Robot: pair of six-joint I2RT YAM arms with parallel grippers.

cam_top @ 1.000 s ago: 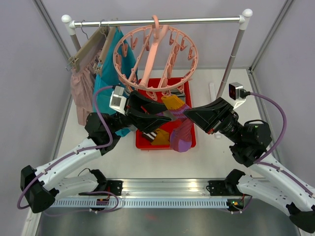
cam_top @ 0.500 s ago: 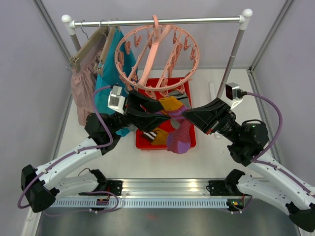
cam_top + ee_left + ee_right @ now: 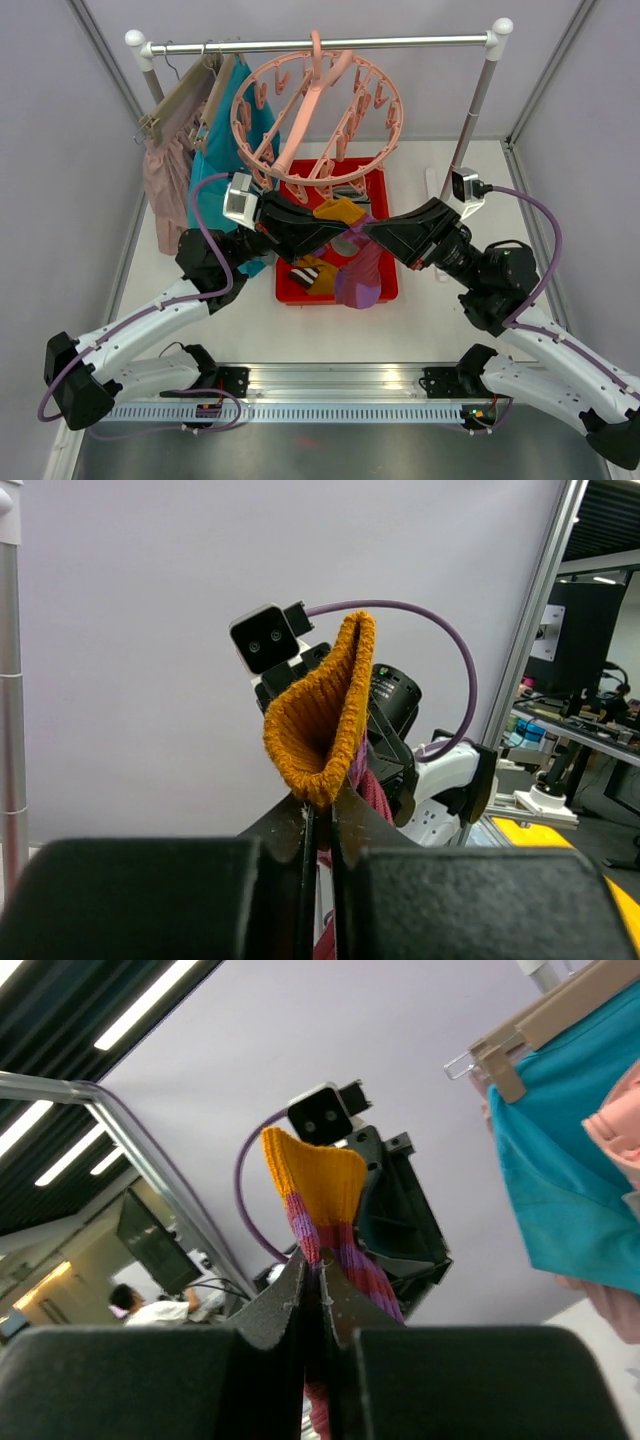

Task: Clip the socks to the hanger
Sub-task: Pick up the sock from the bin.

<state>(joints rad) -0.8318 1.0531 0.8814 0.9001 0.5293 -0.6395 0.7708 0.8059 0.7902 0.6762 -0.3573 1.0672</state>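
Round pink clip hanger hung off rail, upper centre of top view, its clips dangling over red tray w/ spare socks in it. Mustard-cuffed purple sock was at frame centre, above tray & below ring, toe drooping. L gripper was pinched tight on cuff edge; R gripper was clamped on stripes just under it. Risks: thin bite could slip if arms pulled apart; ring prob swings when nudged, so clip could miss
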